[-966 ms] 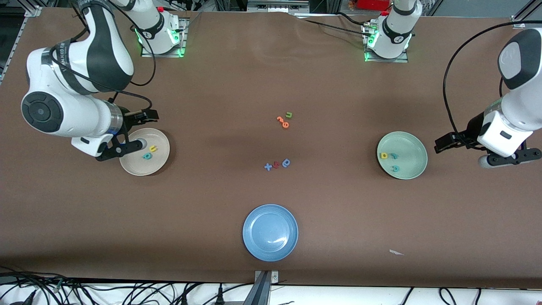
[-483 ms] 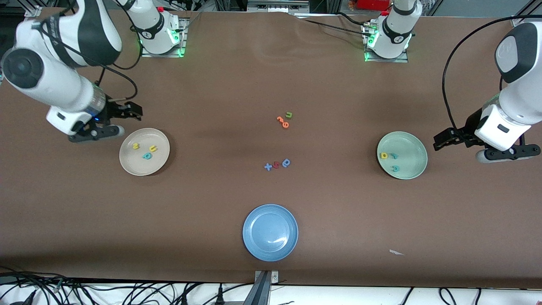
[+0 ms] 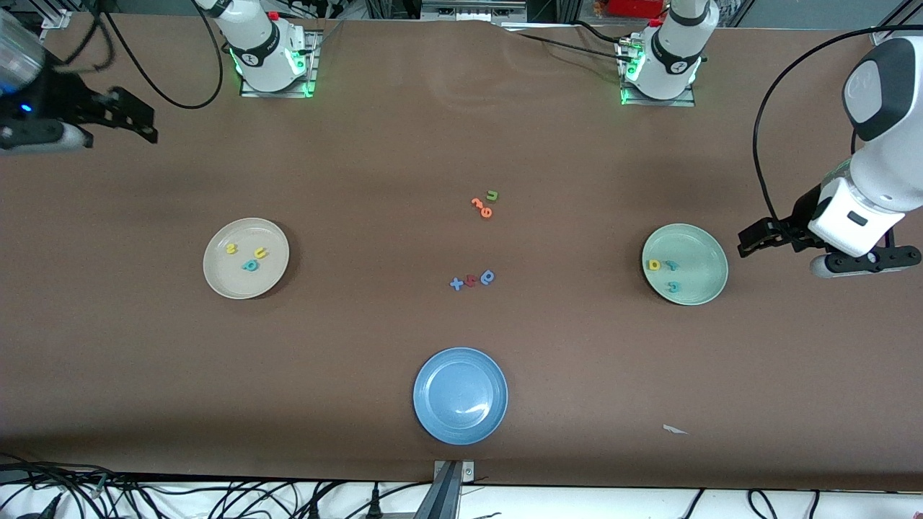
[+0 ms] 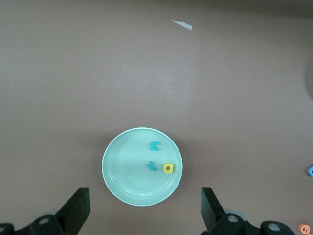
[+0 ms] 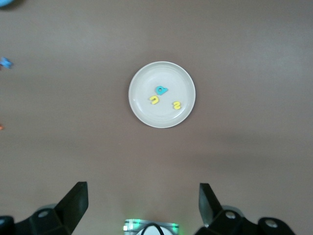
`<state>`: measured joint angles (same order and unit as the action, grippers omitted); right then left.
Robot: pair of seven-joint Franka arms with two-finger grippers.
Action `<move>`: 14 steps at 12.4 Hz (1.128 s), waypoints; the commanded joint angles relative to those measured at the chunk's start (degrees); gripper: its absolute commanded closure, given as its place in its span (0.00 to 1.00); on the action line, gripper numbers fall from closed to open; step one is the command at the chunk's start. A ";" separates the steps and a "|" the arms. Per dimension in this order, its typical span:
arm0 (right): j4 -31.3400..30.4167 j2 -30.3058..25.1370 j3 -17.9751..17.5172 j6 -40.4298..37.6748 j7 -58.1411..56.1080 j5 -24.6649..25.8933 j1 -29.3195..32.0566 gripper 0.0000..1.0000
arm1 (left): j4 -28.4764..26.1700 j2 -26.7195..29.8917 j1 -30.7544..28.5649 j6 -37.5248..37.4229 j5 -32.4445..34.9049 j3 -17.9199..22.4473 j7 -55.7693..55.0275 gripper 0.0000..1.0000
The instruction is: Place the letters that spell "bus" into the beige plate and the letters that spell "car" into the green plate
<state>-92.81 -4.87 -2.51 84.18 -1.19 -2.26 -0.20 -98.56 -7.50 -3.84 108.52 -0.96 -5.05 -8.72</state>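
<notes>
The beige plate point(image 3: 246, 277) point(image 5: 161, 117) holds a teal b point(image 3: 250, 265) point(image 5: 161, 90), a yellow u point(image 3: 259, 252) point(image 5: 154, 100) and a yellow s point(image 3: 231, 249) point(image 5: 176, 105). In the green plate point(image 3: 696, 249) point(image 4: 127, 171) lie a yellow a point(image 3: 654, 264) point(image 4: 168, 168), a teal r point(image 3: 672, 265) point(image 4: 152, 166) and a teal c point(image 3: 673, 286) point(image 4: 155, 146). My left gripper point(image 3: 864, 262) point(image 4: 145, 198) hangs open and empty over the table, beside the green plate at the left arm's end. My right gripper point(image 3: 40, 135) point(image 5: 142, 196) is open and empty, high over the table corner at the right arm's end.
A blue plate point(image 3: 460, 395) sits near the front edge. Mid-table lie two orange letters point(image 3: 482, 207) with a green u point(image 3: 492, 195), and a blue and red letter group point(image 3: 472, 280). A paper scrap point(image 3: 674, 429) lies nearer the front camera than the green plate.
My right gripper has risen from the beige plate and pulled away toward the table corner, uncovering the yellow s in the plate. The left arm shifted only slightly.
</notes>
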 commanded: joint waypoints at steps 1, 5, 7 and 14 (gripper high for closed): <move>4.92 3.56 4.36 -2.35 -0.30 -3.01 -2.79 0.00 | 1.09 0.91 -0.20 -0.07 -1.33 0.74 0.99 0.00; 4.13 5.83 -2.59 -1.66 0.75 -0.47 2.75 0.00 | 1.09 0.91 -0.20 -2.35 -1.24 0.74 -1.12 0.00; 3.60 6.20 -2.50 0.62 0.75 -0.12 2.23 0.00 | 2.22 0.91 -0.20 -2.53 -1.15 0.65 -2.60 0.00; 2.19 5.49 -2.24 5.21 0.13 0.24 1.78 0.00 | 3.55 0.38 0.50 -2.53 -1.15 0.47 -3.32 0.00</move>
<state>-90.23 1.18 -4.25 88.75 -0.77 -2.99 1.25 -96.14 -7.07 -3.60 107.27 -0.96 -4.76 -11.99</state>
